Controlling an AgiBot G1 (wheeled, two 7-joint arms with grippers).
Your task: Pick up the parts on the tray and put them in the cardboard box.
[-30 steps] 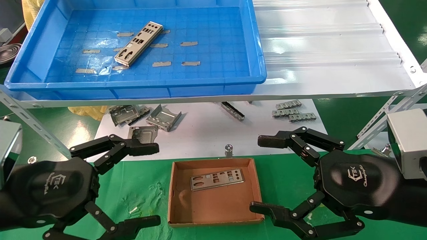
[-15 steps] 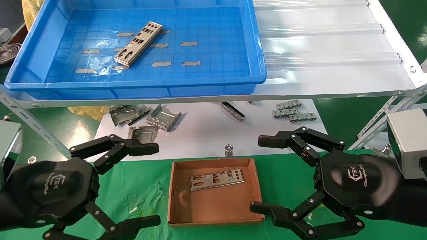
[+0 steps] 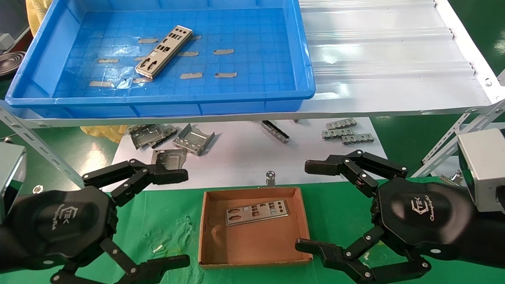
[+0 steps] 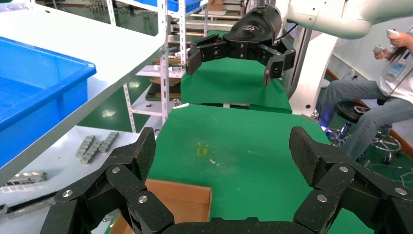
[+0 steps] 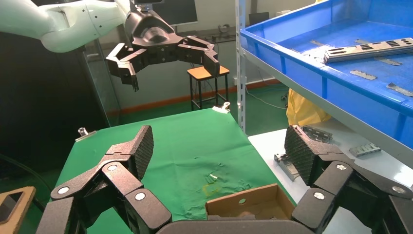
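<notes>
Tray (image 3: 303,59) first: the blue bin on the white shelf holds one punched silver plate (image 3: 163,51), lying flat and slanted left of centre among grey tape strips. Below it, the cardboard box (image 3: 303,221) on the green cloth holds one more plate (image 3: 256,212). These plates look light, rigid and slick; lying flush, one is probably best pinched across its narrow width, lifting a long edge. Left gripper (image 3: 173,215) and right gripper (image 3: 309,207) flank the box, jaws spread wide, empty.
</notes>
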